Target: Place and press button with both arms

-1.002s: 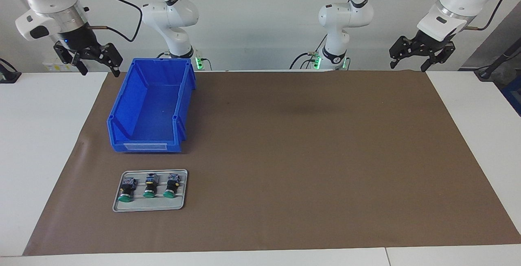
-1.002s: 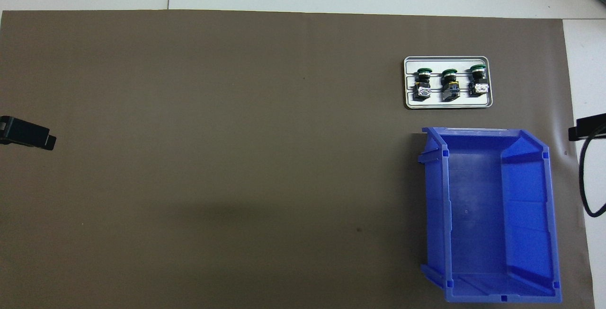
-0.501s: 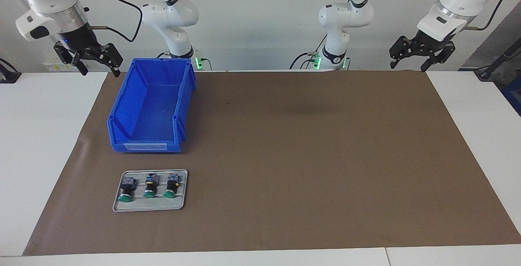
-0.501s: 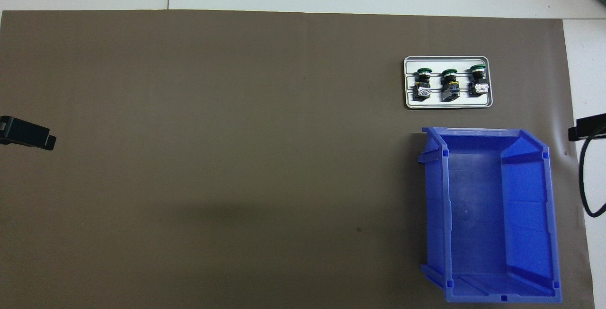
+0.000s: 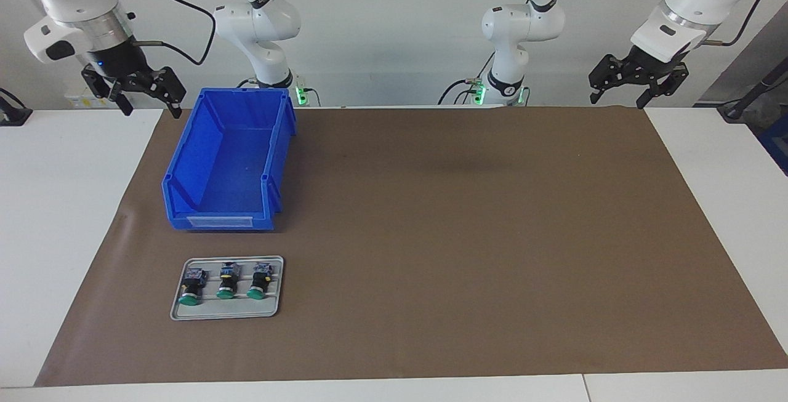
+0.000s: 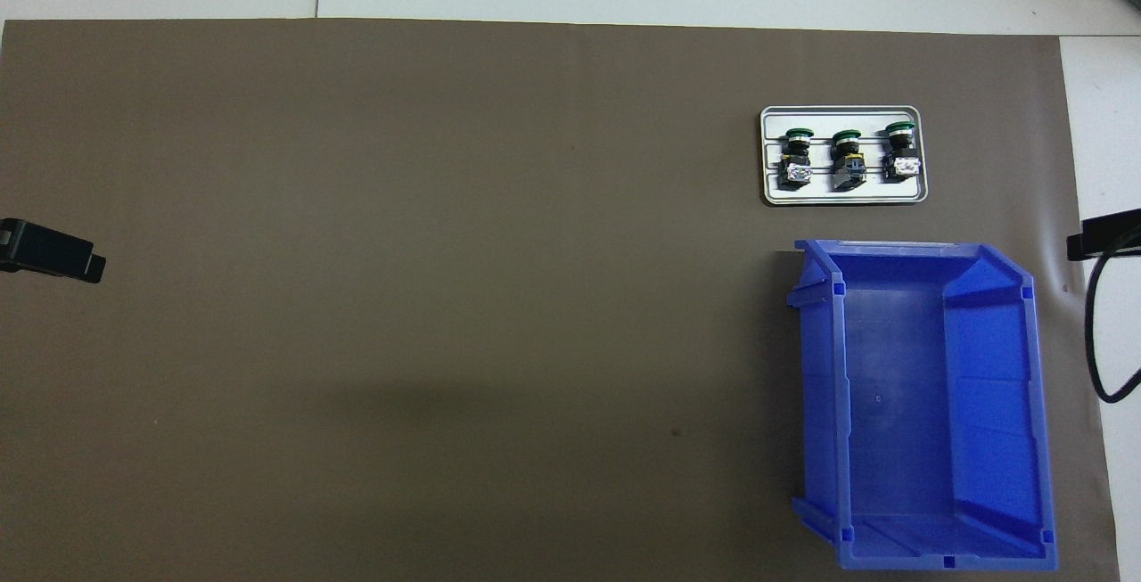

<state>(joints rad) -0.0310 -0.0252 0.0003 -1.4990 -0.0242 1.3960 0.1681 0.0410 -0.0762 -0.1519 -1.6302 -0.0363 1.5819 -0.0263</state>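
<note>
Three alike green-capped buttons lie side by side on a small grey tray, caps pointing away from the robots; they also show in the overhead view. My right gripper hangs open and empty in the air beside the blue bin, over the mat's edge at the right arm's end; its fingers don't show from overhead. My left gripper hangs open and empty over the mat's corner at the left arm's end; its tip shows from overhead.
An empty blue bin stands on the brown mat, nearer to the robots than the tray; it also shows in the overhead view. White table surrounds the mat.
My right gripper has shifted very slightly. The left arm, the buttons, the tray and the bin have not moved.
</note>
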